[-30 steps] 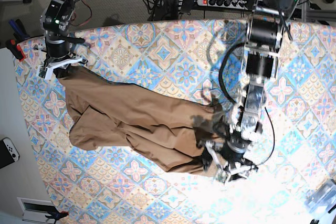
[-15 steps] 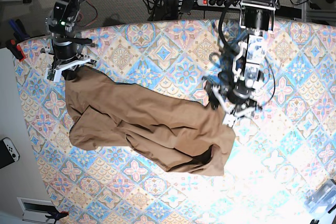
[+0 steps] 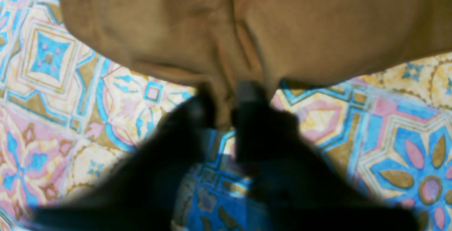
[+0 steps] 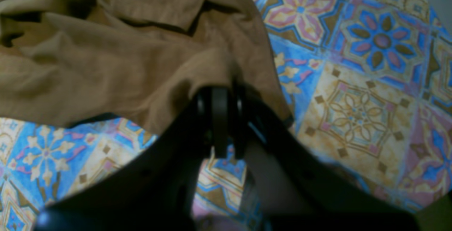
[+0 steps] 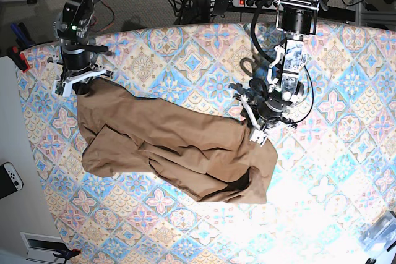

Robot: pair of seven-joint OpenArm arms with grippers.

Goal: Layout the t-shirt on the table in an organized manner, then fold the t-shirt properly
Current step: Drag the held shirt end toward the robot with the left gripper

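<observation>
The tan-brown t-shirt (image 5: pixel 167 146) lies crumpled in a long band across the patterned table (image 5: pixel 198 60), from upper left to lower right. My right gripper (image 5: pixel 79 83) is at the shirt's upper-left end. In the right wrist view this right gripper (image 4: pixel 219 93) is shut on a fold of the t-shirt (image 4: pixel 106 58). My left gripper (image 5: pixel 255 133) sits at the shirt's right edge. In the left wrist view the left gripper (image 3: pixel 226 107) is closing on a tuck of the t-shirt (image 3: pixel 247 22) just above the table (image 3: pixel 46 54).
A plain white surface with a black-and-white controller (image 5: pixel 9 177) borders the table's left side. A power strip (image 5: pixel 263 2) and cables lie beyond the far edge. A clear plastic item (image 5: pixel 378 232) sits at the lower right corner.
The left gripper left the shirt's lower-right corner, moved up to its right edge and began closing on the fabric there. The right gripper kept its hold, shifting slightly.
</observation>
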